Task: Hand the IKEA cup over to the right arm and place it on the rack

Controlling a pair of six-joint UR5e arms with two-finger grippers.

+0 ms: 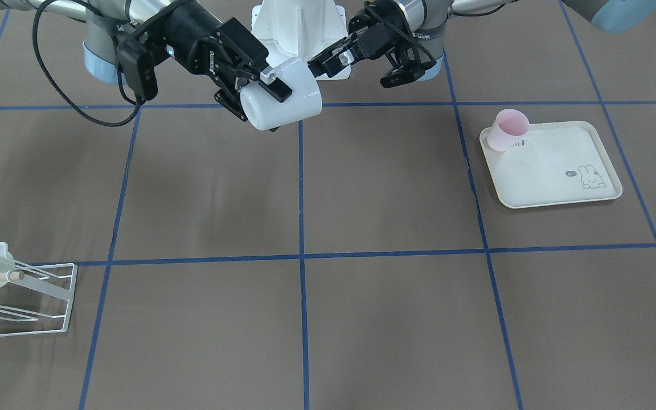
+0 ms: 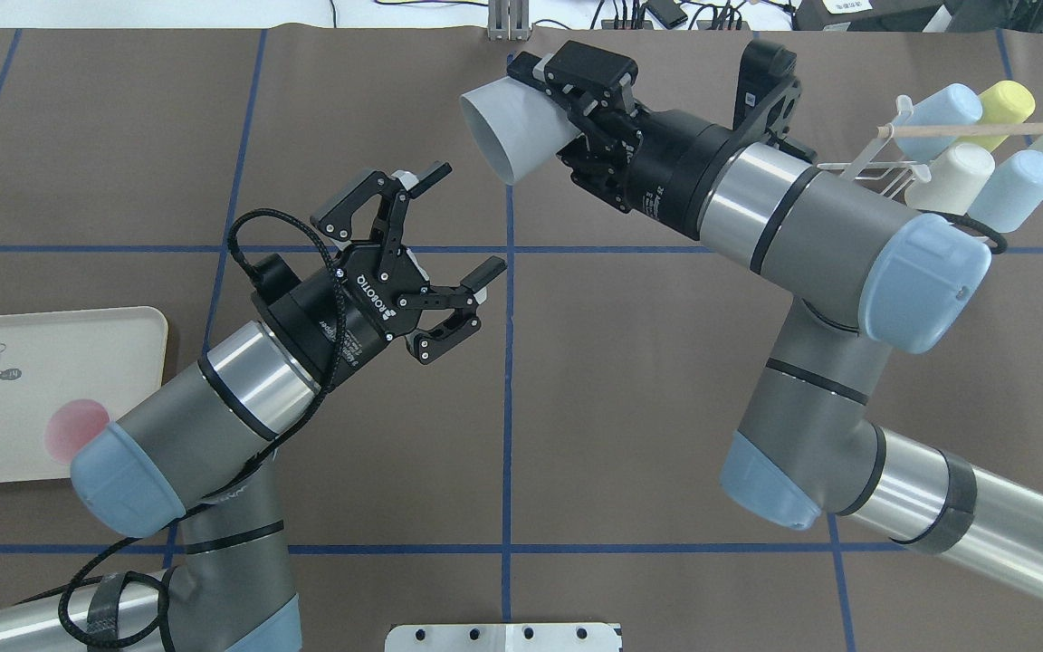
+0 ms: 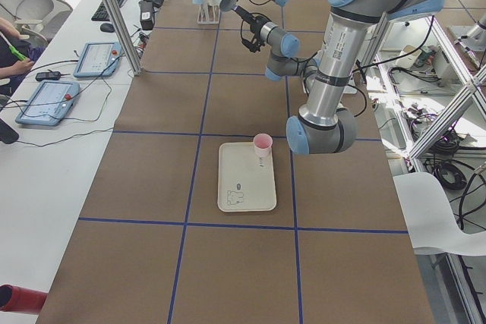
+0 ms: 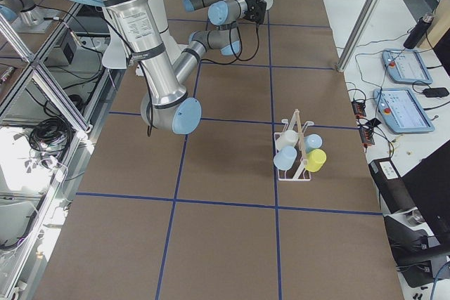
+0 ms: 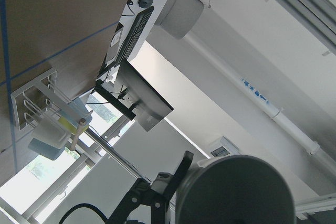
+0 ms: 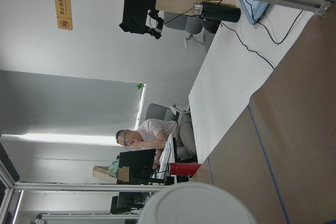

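Handover judged complete: right gripper [image 2: 547, 116] clamps the IKEA cup [image 2: 505, 134] aloft over the table's [image 2: 621, 407] midline, left gripper [image 2: 463, 220] splayed empty nearby; next, carry it to the rack [image 2: 884, 167] toward the far right corner and hang it there.

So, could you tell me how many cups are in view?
6: white cup in the right gripper, pink cup on the tray, and four on the rack: two light blue cups, a yellow cup, a cream cup. Others may be hidden.
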